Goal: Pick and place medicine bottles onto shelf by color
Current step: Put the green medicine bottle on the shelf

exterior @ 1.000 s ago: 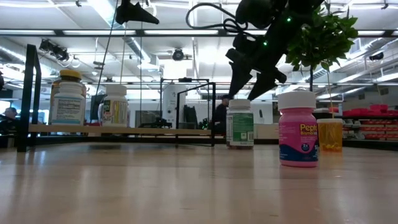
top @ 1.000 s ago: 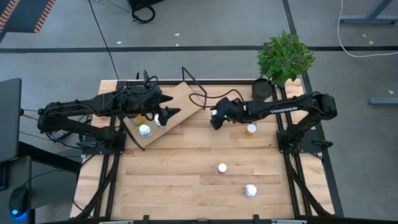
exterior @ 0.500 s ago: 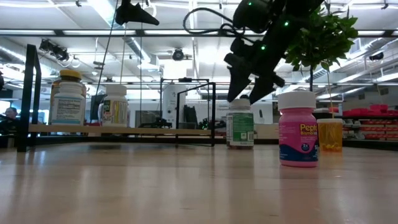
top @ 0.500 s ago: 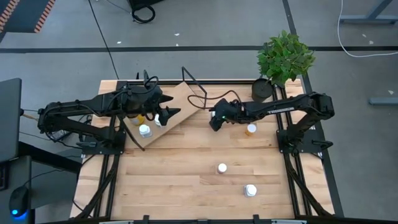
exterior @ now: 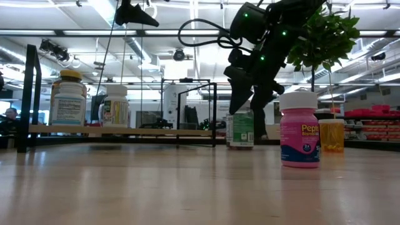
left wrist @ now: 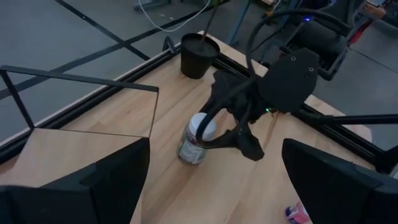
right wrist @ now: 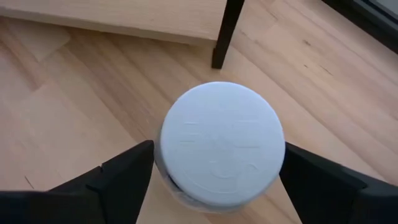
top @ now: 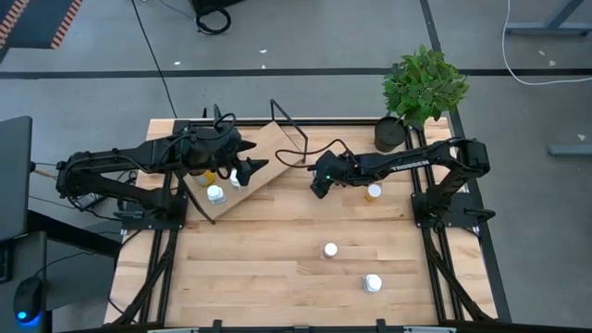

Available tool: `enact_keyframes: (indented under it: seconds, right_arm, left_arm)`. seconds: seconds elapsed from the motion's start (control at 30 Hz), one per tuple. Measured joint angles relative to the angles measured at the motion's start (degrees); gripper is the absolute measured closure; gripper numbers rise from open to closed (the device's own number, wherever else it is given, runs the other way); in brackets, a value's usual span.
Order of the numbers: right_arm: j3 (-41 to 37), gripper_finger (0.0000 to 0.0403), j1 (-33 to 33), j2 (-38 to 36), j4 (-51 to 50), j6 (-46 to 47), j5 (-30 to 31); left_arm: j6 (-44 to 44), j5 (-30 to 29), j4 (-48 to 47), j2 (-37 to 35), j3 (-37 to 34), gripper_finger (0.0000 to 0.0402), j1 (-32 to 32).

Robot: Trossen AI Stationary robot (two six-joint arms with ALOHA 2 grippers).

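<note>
High view: right tool (top: 318, 184) sits just off the shelf (top: 268, 148) corner, bottle under it hidden by the arm. Open surface (top: 259, 268) on the near side, w/ two white-capped bottles (top: 330, 250) well apart from it; orange bottle (top: 374, 191) just beside the arm. Left tool (top: 248, 171) hangs over the shelf, fingers apart.

Low view: right tool fingers come down either side of the green-label bottle (exterior: 240, 128); contact hard to judge. Pink bottle (exterior: 300, 137) nearer the camera.

Left wrist view: own fingers wide apart, nothing between. Plant pot (left wrist: 198, 55) beyond the right tool.

Right wrist view: fingers (right wrist: 124, 177) spread around the bottle's white cap (right wrist: 221, 143), narrow gaps each side; shelf leg (right wrist: 225, 31) just beyond, tight there.
</note>
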Motion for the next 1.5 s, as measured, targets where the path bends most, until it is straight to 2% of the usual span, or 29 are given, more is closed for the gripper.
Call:
enact_keyframes:
  seconds: [0.4,0.63,0.77,0.9,1.1,1.5]
  right_arm:
    - [0.0,0.0106,0.0,-0.1,1.7,-4.8,0.5]
    - [0.2,0.0117,1.5,-1.8,3.6,-4.3,-3.4]
    - [3.3,0.0117,3.1,-3.1,4.5,-6.0,-2.7]
    - [8.2,0.0117,3.7,-2.8,6.2,-12.7,-1.9]
    - [14.4,0.0118,3.4,0.1,9.0,-20.9,-1.8]
    - [27.7,0.0119,0.9,15.6,8.9,-20.5,-3.0]
  left_arm:
    - [-1.9,-0.6,-0.8,2.8,0.0,0.0033,0.0]
    - [-1.5,-0.5,-1.0,2.8,0.0,0.0033,0.1]
    - [-1.4,-0.6,-1.0,2.7,0.0,0.0033,0.5]
    - [1.6,-0.6,-0.3,2.6,0.0,0.0033,0.5]
    - [4.8,-0.5,-0.6,2.5,0.0,0.0033,2.1]
    - [4.3,-0.6,-0.7,-3.2,0.1,0.0033,5.0]
